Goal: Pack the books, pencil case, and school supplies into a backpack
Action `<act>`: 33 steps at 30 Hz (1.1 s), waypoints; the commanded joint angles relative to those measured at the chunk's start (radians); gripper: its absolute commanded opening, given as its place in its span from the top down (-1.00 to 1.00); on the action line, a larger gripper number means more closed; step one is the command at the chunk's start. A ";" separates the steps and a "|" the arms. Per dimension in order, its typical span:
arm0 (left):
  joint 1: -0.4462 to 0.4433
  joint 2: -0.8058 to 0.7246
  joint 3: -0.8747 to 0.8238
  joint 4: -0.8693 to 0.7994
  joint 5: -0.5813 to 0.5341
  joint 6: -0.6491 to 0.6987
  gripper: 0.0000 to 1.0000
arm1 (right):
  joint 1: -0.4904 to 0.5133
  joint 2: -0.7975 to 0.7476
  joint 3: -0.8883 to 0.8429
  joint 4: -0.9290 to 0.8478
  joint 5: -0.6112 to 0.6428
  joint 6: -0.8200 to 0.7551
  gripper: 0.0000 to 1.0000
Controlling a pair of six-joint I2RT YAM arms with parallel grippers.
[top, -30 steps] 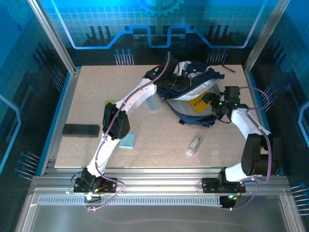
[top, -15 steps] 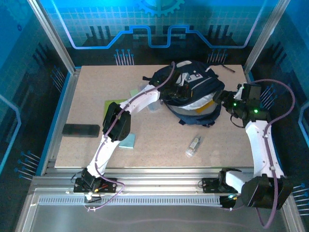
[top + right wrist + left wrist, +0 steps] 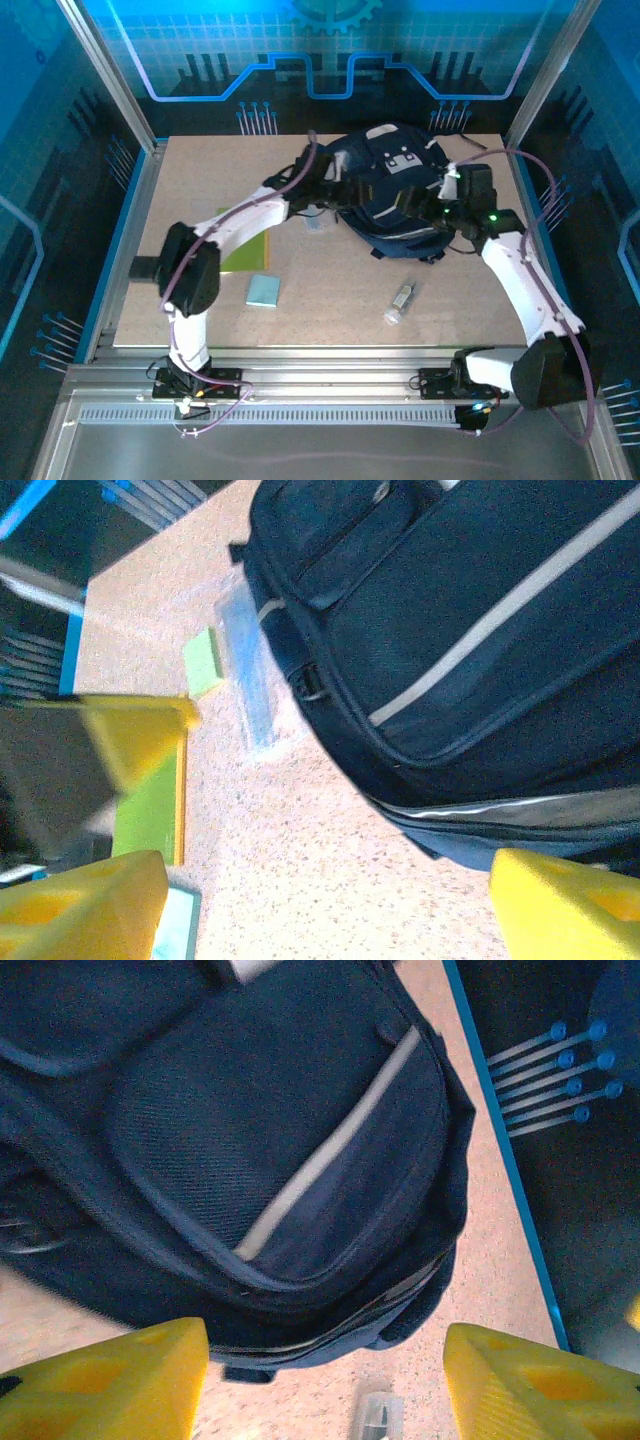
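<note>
The left gripper (image 3: 322, 1360) holds its 2 yellow wedge fingers (image 3: 110, 1375) apart with nothing between them, over the navy fabric backpack (image 3: 270, 1140) with grey stripes. The right gripper (image 3: 325, 880) is likewise spread and empty at the bag's other side. The backpack lies near the table's far edge, with bare speckled beige tabletop (image 3: 320, 320) in front. Left of it rest a translucent bluish soft pencil case (image 3: 250, 680), a small pale-green block (image 3: 203, 660), a thin lime-green book (image 3: 245, 245) and a pale teal square pad (image 3: 263, 290). A small clear tube (image 3: 400, 300) lies nearer the arms — blue-lit panels (image 3: 200, 50) wall the cell.
</note>
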 commanded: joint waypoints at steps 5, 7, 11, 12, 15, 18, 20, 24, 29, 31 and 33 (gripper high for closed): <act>0.175 -0.220 -0.250 -0.044 -0.164 0.040 -0.39 | 0.192 0.170 0.012 0.184 0.034 0.078 -0.64; 0.233 -0.269 -0.317 -0.065 -0.213 0.054 -0.46 | 0.246 0.237 0.019 0.230 0.035 0.102 -0.62; 0.348 -0.322 -0.422 -0.088 -0.270 0.063 -0.51 | 0.339 0.364 0.065 0.282 0.045 0.129 -0.56; 0.377 -0.327 -0.445 -0.090 -0.282 0.061 -0.52 | 0.360 0.396 0.078 0.293 0.049 0.134 -0.55; 0.446 -0.326 -0.498 -0.087 -0.329 0.051 -0.53 | 0.413 0.476 0.115 0.331 0.052 0.149 -0.51; 0.503 -0.307 -0.539 -0.076 -0.364 0.037 -0.53 | 0.457 0.549 0.159 0.342 0.061 0.153 -0.49; 0.529 -0.293 -0.562 -0.063 -0.385 0.031 -0.53 | 0.470 0.581 0.179 0.341 0.069 0.158 -0.47; 0.570 -0.234 -0.582 -0.045 -0.389 0.039 -0.53 | 0.479 0.622 0.195 0.355 0.062 0.165 -0.46; 0.627 -0.174 -0.557 -0.056 -0.338 0.004 -0.54 | 0.481 0.624 0.195 0.353 0.056 0.151 -0.47; 0.627 -0.143 -0.517 -0.104 -0.334 0.000 -0.56 | 0.480 0.623 0.199 0.344 0.057 0.148 -0.48; 0.627 -0.086 -0.461 -0.180 -0.327 -0.001 -0.56 | 0.480 0.623 0.197 0.345 0.059 0.151 -0.48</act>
